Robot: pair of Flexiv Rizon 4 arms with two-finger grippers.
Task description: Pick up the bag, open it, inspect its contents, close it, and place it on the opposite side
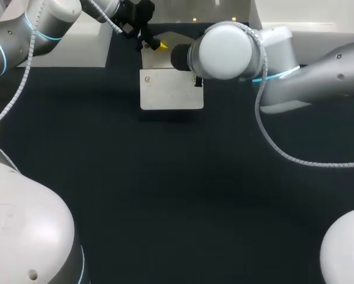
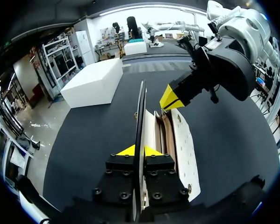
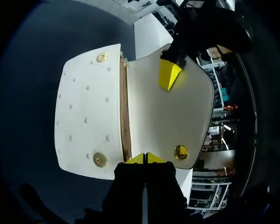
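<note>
White bag (image 1: 171, 90) is looking light, bendy | left gripper (image 2: 139, 150) is pinching its flap (image 2: 140, 112), good hold | right gripper (image 3: 147, 157) is sitting pressed together

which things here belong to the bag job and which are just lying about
Job:
- white studded flap bag with gold snaps
- left gripper, shut on its flap
- right gripper, on its body's edge

Lying about:
- white box-shaped block
- second white block
- black table
</note>
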